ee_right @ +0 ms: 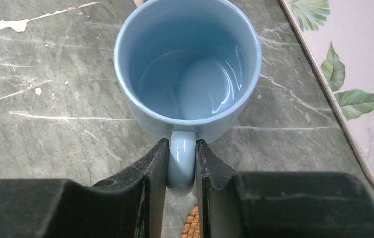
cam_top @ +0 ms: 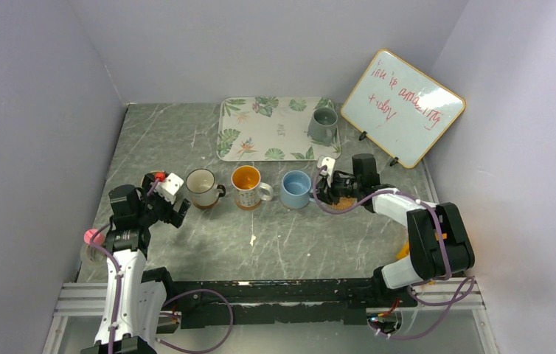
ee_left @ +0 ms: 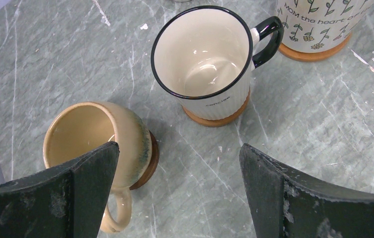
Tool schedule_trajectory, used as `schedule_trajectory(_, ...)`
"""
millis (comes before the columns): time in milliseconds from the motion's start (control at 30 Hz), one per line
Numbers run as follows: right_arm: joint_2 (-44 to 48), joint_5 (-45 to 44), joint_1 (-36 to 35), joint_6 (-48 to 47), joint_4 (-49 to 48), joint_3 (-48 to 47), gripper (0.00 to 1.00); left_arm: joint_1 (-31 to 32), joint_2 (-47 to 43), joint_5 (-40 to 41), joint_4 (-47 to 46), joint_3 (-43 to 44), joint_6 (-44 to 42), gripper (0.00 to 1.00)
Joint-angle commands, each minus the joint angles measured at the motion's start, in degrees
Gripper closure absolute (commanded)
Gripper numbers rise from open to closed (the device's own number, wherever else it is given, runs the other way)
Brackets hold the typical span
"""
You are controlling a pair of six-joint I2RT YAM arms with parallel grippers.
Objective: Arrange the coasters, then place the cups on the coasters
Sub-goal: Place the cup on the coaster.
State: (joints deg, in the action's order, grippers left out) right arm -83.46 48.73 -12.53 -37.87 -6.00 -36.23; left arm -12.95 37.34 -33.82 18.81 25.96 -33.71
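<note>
handle of the light blue cup [ee_right: 187, 74] sits pinched between the right fingers [ee_right: 145, 198]; left fingers [ee_left: 91, 188] gape wide, empty.

A row of mugs crosses the middle of the surface [cam_top: 275, 243], with narrow gaps between them: white mug [cam_top: 201, 187], orange-lined mug [cam_top: 247, 186], blue mug [cam_top: 296, 189]; bare stone lies open in front; behind, a tray [cam_top: 260, 133] and a leaning whiteboard [cam_top: 404, 107] block the far right; the far left corner is open.
</note>
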Motion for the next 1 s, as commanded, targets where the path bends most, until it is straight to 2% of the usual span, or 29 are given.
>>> schedule_trajectory(0,1.2,4.0,0.2,-2.7,1.8,-2.5,0.73,-0.3,-0.3,-1.8,0.4,0.0,-0.9,0.04)
schedule_trajectory(233,1.1,3.8,0.3,-2.2,1.1,-2.4,0.73,-0.3,-0.3,-1.9,0.4,0.0,-0.9,0.04)
schedule_trajectory(467,0.3,0.1,0.3,2.7,-4.4,-1.5,0.72,-0.3,-0.3,-1.8,0.4,0.0,-0.9,0.04)
schedule_trajectory(967,-0.5,0.7,0.2,3.0,-4.3,-1.8,0.72,-0.3,-0.6,-1.8,0.5,0.0,-0.9,0.04)
